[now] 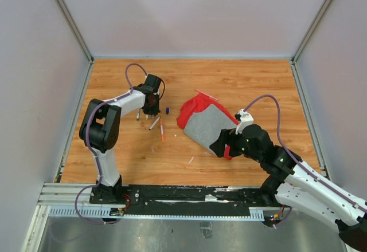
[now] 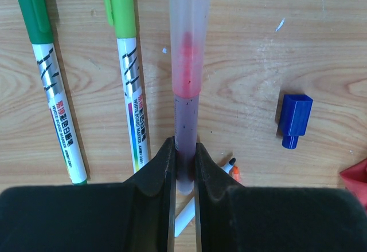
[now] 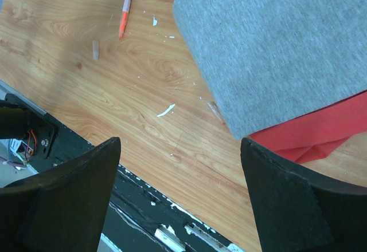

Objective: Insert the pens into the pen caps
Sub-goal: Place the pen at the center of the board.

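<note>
Here, left jaws tight on pink pen point(image 2: 186, 109), right jaws wide above cloth point(image 3: 275, 46) edge.

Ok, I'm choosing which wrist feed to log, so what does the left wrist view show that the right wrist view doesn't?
Only left wrist: the left gripper shut on a translucent pink-tinted pen, two green-capped pens, a loose blue cap.
Only right wrist: the open right gripper, the cloth's grey panel, the black base rail.
Both: the wooden table, the red cloth and an orange pen.
</note>
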Action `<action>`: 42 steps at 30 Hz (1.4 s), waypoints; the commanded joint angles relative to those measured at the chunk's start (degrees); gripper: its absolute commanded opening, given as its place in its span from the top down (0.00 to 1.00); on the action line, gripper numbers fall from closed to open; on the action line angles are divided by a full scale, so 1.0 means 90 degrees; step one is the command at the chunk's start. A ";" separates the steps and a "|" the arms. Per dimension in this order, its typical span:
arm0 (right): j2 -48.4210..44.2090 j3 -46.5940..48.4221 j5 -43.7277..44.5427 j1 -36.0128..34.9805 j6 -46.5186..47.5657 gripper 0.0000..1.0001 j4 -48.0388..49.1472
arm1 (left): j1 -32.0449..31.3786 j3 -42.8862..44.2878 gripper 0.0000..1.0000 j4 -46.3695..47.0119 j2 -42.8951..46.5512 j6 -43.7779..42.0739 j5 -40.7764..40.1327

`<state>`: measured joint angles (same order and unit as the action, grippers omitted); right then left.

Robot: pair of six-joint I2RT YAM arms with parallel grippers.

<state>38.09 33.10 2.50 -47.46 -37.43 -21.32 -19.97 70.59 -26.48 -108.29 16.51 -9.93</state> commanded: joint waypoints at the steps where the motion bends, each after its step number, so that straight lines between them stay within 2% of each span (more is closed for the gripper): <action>1: -0.0010 -0.0115 -0.0206 0.0156 -0.0106 0.15 0.0080 | -0.0007 -0.0198 0.99 0.0015 -0.0014 0.0011 0.0250; 11: 0.0077 -0.0131 -0.0278 0.0152 -0.0118 0.14 0.0154 | -0.0001 -0.0228 0.81 0.0023 -0.0018 0.0030 0.0227; 17: 0.0094 -0.0133 -0.0296 0.0151 -0.0118 0.14 0.0167 | -0.0007 -0.0192 0.77 0.0038 -0.0080 0.0040 0.0216; 25: 0.0085 -0.0144 -0.0317 0.0156 -0.0129 0.14 0.0157 | -0.0002 -0.0181 0.75 0.0056 -0.0105 0.0040 0.0242; 29: 0.0085 -0.0153 -0.0317 0.0156 -0.0128 0.14 0.0162 | -0.0021 -0.0169 0.79 0.0083 -0.0116 0.0039 0.0353; 42: 0.0065 -0.0193 -0.0357 0.0156 -0.0157 0.14 0.0203 | -0.0363 0.0009 0.79 0.0043 -0.0264 0.0202 0.0330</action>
<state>38.96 32.08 -0.03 -47.46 -38.44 -20.40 -22.33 70.67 -25.41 -108.62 16.91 -9.50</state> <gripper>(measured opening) 0.863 0.213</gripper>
